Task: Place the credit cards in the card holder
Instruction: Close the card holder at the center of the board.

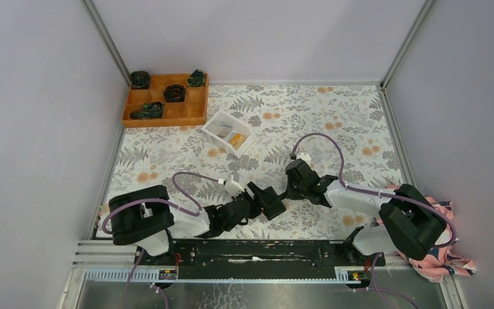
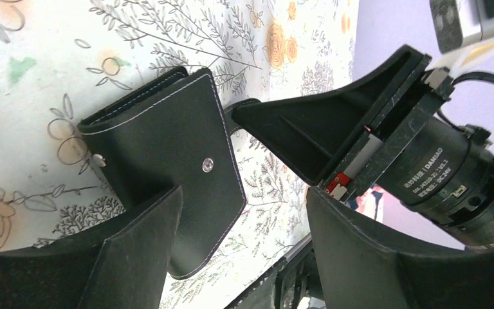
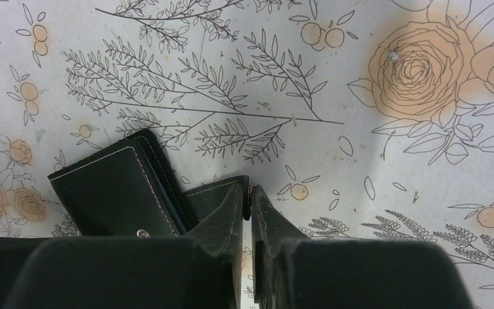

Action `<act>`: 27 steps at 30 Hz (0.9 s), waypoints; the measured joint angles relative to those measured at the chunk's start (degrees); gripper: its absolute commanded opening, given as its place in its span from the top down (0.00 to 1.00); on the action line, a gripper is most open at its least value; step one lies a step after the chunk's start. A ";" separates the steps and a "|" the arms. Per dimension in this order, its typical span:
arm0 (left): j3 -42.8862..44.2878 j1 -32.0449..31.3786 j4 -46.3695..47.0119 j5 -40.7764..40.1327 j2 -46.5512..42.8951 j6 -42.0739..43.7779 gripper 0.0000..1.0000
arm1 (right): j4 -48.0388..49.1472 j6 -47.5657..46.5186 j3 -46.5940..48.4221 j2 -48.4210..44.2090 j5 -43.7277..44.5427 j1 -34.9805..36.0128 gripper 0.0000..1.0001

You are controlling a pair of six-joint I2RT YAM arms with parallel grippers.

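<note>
the card holder (image 2: 167,145) lies folded and flat on the floral table cover (image 2: 38,58), near the front edge between the two arms; from above it is visible between the claws. the right claw (image 3: 249,196) has its jaws pressed together, and a thin flap at the holder's edge runs up into the pinch, so it looks clamped on that flap. the holder's black body, with white stitching and a metal snap, sits just left of those fingertips in the right wrist view. the left claw (image 2: 243,196) stands with jaws wide apart, holding nothing. in its own view the holder's lower corner reaches into the gap between the two fingers. it is closer to the finger (image 2: 135,251) at the left of that picture, which overlaps the holder's bottom edge; whether it touches the leather i cannot tell. in the same view the right claw's black finger meets the holder at its far side, so the holder lies between the two claws. the credit cards (image 1: 235,138) are well apart from all this, in a white tray (image 1: 210,125) further back on the table, one orange-yellow, one pale. an orange compartmented box (image 1: 196,111) sits in the far left corner, beyond the tray
</note>
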 measured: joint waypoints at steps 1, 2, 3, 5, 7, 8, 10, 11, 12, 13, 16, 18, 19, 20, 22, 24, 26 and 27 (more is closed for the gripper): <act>-0.57 -0.15 0.96 -0.46 0.13 -1.20 0.22 | 0.00 0.11 -0.20 -0.24 0.00 0.04 0.90; -1.29 -0.28 1.97 -1.07 0.17 -2.75 0.22 | 0.00 0.15 -0.39 -0.48 -0.02 0.09 0.90; -1.75 -0.37 2.49 -1.42 0.17 -3.78 0.22 | -0.02 0.24 -0.55 -0.66 -0.02 0.20 0.89; -2.82 -0.57 3.61 -2.43 0.17 -6.19 0.23 | 0.00 0.33 -0.72 -0.87 0.00 0.42 0.86; -3.41 -0.57 4.22 -3.08 0.17 -7.82 0.23 | -0.17 0.33 -0.74 -1.01 0.02 0.81 0.82; -3.61 -0.59 4.37 -3.30 0.17 -8.59 0.23 | -0.28 0.33 -0.74 -1.09 0.02 1.03 0.80; -3.93 -0.61 4.66 -3.82 0.20 -10.19 0.23 | -0.66 0.31 -0.74 -1.29 0.09 1.42 0.78; -3.98 -0.61 4.79 -4.00 0.28 -10.64 0.23 | -0.92 0.31 -0.74 -1.44 0.09 1.60 0.76; -4.07 -0.61 4.90 -4.17 0.37 -11.19 0.23 | -1.27 0.33 -0.74 -1.64 0.07 1.75 0.75; -4.11 -0.61 4.96 -4.31 0.44 -11.69 0.23 | -1.53 0.31 -0.74 -1.86 0.04 1.88 0.75; -4.28 -0.61 5.11 -4.68 0.48 -12.68 0.23 | -2.34 0.28 -0.74 -2.99 0.11 2.03 0.73; -4.39 -0.61 5.09 -4.92 0.46 -13.03 0.23 | -2.82 0.26 -0.74 -3.89 0.35 2.03 0.72; -4.39 -0.61 5.03 -5.01 0.46 -13.14 0.23 | -3.10 0.28 -0.74 -4.31 0.44 2.03 0.72; -4.39 -0.66 4.92 -5.11 0.42 -13.20 0.23 | -3.50 0.26 -0.74 -4.79 0.48 2.03 0.72; -4.39 -0.66 4.81 -5.27 0.33 -13.22 0.23 | -3.96 0.24 -0.74 -5.73 0.63 2.03 0.72; -4.39 -0.68 4.81 -5.29 0.33 -13.22 0.23 | -4.39 0.09 -0.74 -6.75 0.94 2.03 0.72; -4.39 -0.70 4.81 -5.33 0.33 -13.22 0.23 | -4.70 -0.11 -0.74 -7.32 1.18 2.03 0.72; -4.39 -0.72 4.81 -5.33 0.35 -13.22 0.23 | -4.76 -0.20 -0.74 -7.41 1.33 2.03 0.72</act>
